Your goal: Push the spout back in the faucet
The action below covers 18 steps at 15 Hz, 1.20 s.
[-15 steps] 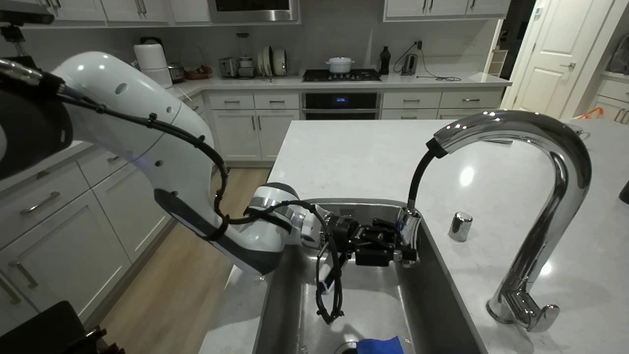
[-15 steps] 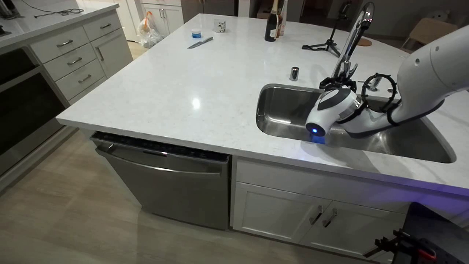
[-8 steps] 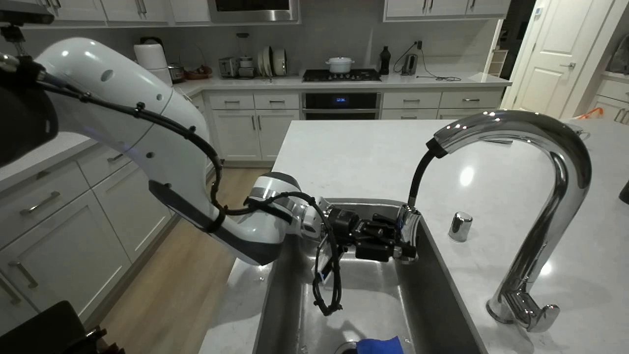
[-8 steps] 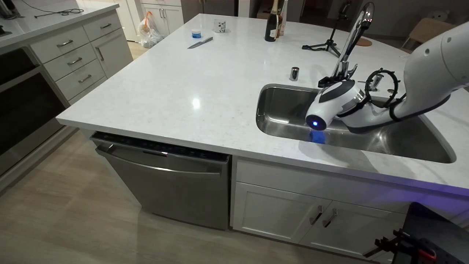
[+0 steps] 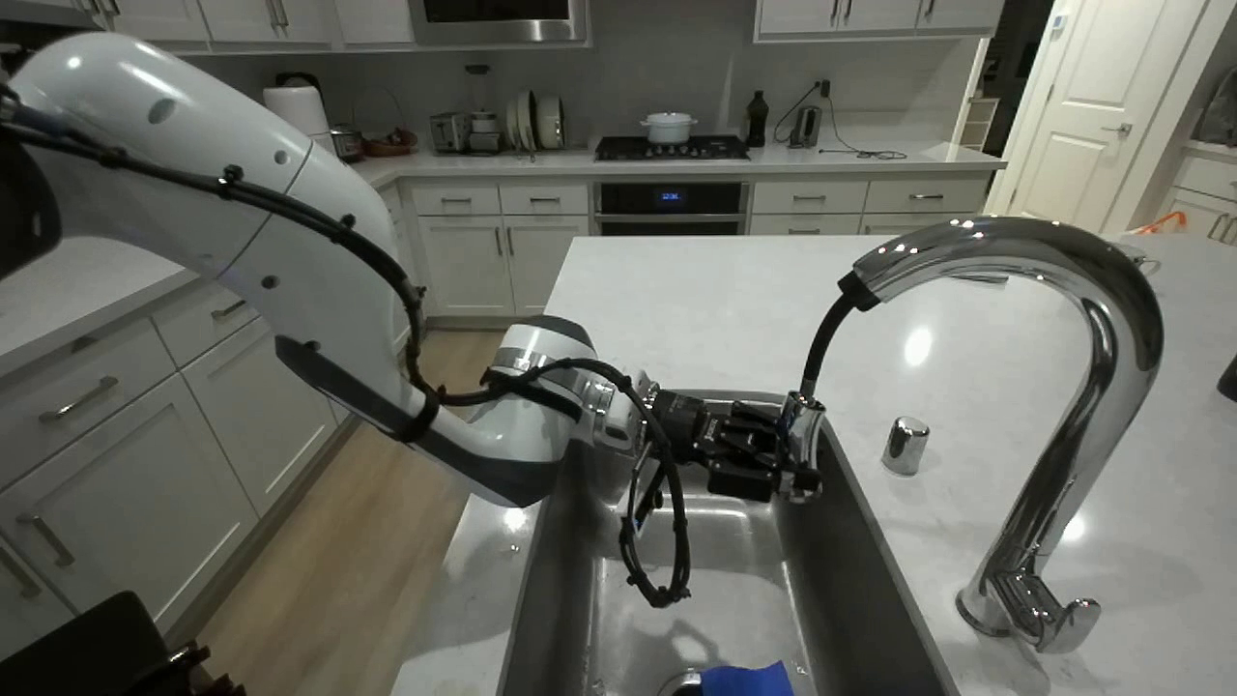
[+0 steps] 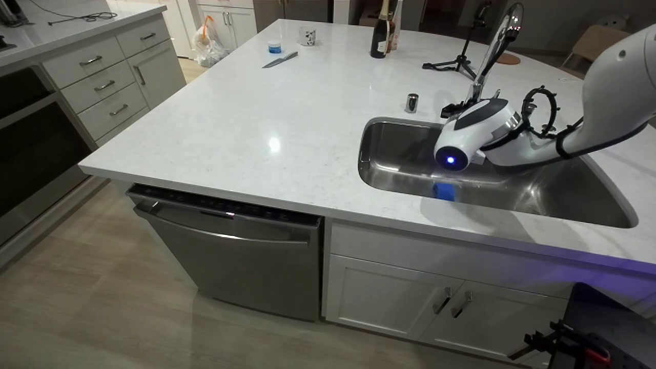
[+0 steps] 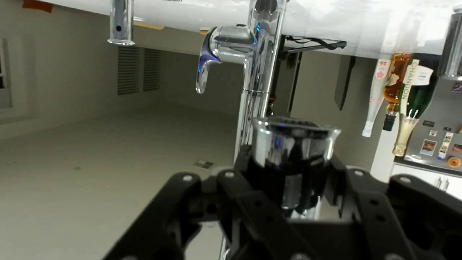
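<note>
Spout (image 5: 803, 430) near sink (image 5: 855, 580) edge, open gap up to faucet (image 5: 1121, 387). One hose (image 5: 827, 340) across, one gripper (image 7: 290, 168), jaws pinching spout.

The spout (image 5: 804, 427) and faucet (image 5: 1097, 416) are glossy chrome, the sink (image 5: 850, 561) satin metal.

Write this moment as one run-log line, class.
black two-finger gripper: closed on shiny chrome cylindrical spout | thin black hose: exposed | tall chrome gooseneck faucet: spout not seated

glare on countertop (image 6: 220, 120); gripper (image 7: 290, 166) blurred in wrist view
</note>
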Each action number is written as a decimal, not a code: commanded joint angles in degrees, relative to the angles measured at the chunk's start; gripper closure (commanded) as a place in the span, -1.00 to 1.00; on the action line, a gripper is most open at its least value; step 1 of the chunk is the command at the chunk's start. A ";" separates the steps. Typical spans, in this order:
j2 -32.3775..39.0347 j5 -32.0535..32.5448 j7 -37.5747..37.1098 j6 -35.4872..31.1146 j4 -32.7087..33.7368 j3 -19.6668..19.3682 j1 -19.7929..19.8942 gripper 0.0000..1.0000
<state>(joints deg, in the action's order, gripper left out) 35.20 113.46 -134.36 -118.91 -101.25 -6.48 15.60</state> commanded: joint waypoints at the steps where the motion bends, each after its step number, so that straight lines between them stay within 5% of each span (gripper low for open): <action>1: -3.77 1.06 0.06 -4.20 -1.98 0.14 0.72 0.57; 12: -8.84 0.38 0.68 -11.11 -4.03 -0.07 1.08 0.57; 18: -13.00 -6.61 8.77 -13.60 -5.50 -0.17 1.11 0.57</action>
<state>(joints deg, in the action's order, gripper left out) 26.69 110.57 -131.48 -130.81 -104.15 -6.57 16.75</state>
